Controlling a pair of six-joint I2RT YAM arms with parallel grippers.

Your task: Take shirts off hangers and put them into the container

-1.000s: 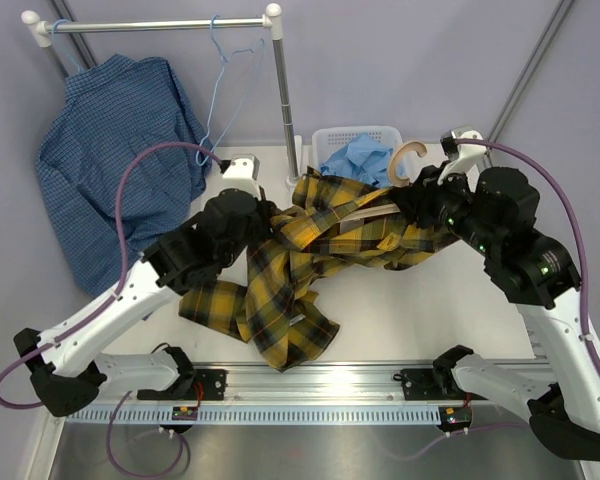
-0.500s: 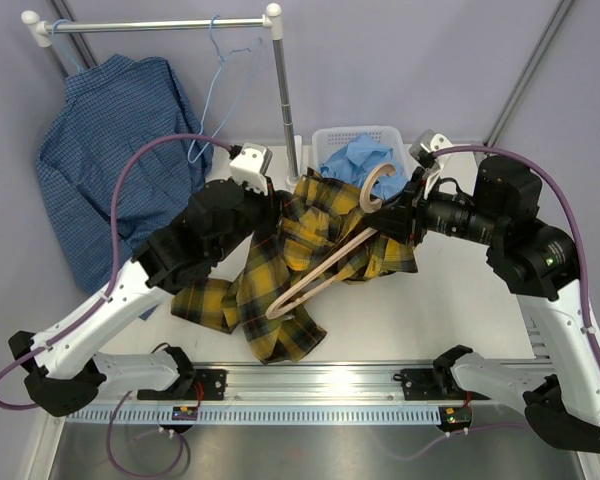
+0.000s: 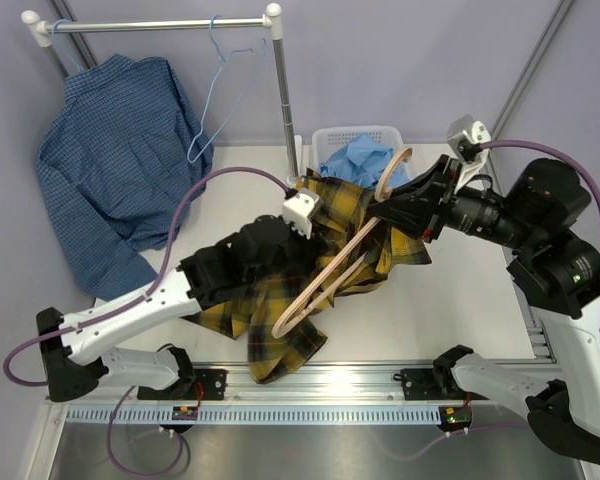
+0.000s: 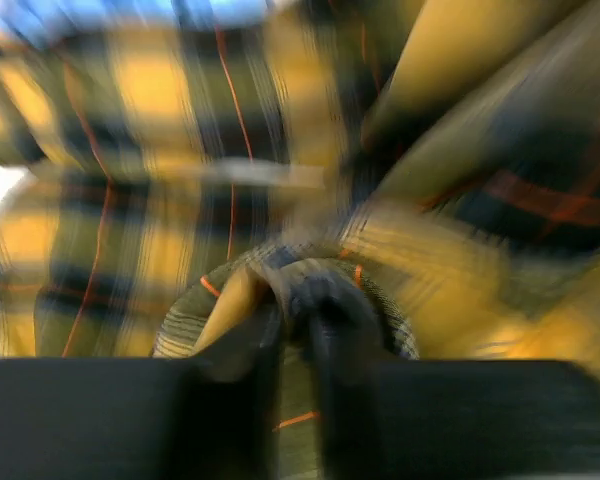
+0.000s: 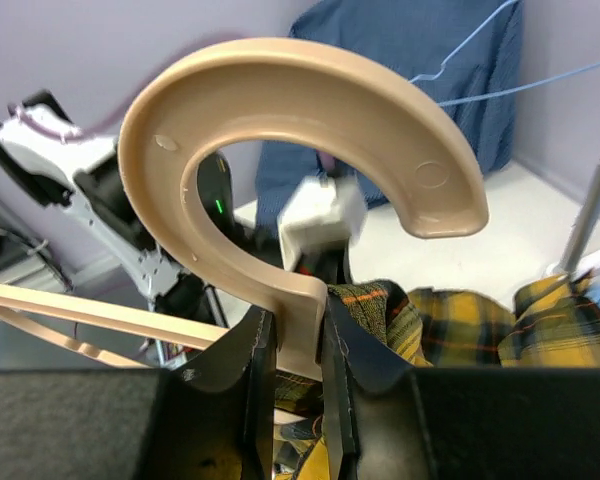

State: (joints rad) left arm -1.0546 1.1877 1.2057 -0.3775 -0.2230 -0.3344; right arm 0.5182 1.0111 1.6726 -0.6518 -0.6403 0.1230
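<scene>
Right gripper [image 5: 298, 335]: clamped on the neck of the tan hanger [image 3: 330, 275], just below the hook; no gap shows on either side.
Left gripper [image 4: 298, 318]: fingers nearly together, with a fold of the plaid shirt [image 3: 270, 320] bunched at the tips. The wrist view is blurred, so I cannot tell whether the cloth is actually pinched.
Hanger: held off the table, running from the hook at 1 o'clock to the free arm end at 7 o'clock across the shirt. Most of the frame lies bare on top of the cloth. I cannot tell whether any part is caught in a sleeve.
Plaid shirt: heaped mid-table under the hanger and the left arm, not in the container.
Container [image 3: 332, 133]: at 12 o'clock from the heap, near it, with the light blue shirt [image 3: 355, 158] inside.
Dark blue shirt [image 3: 110, 150]: on the rack at 10 o'clock, beside a bare wire hanger [image 3: 215, 90].
Step (judged): putting hanger into plaid shirt.
Method note: guide the free arm of the hanger into the shirt while the left holds the cloth down. Check that the left has firm hold first. Watch for snagging at the collar.
</scene>
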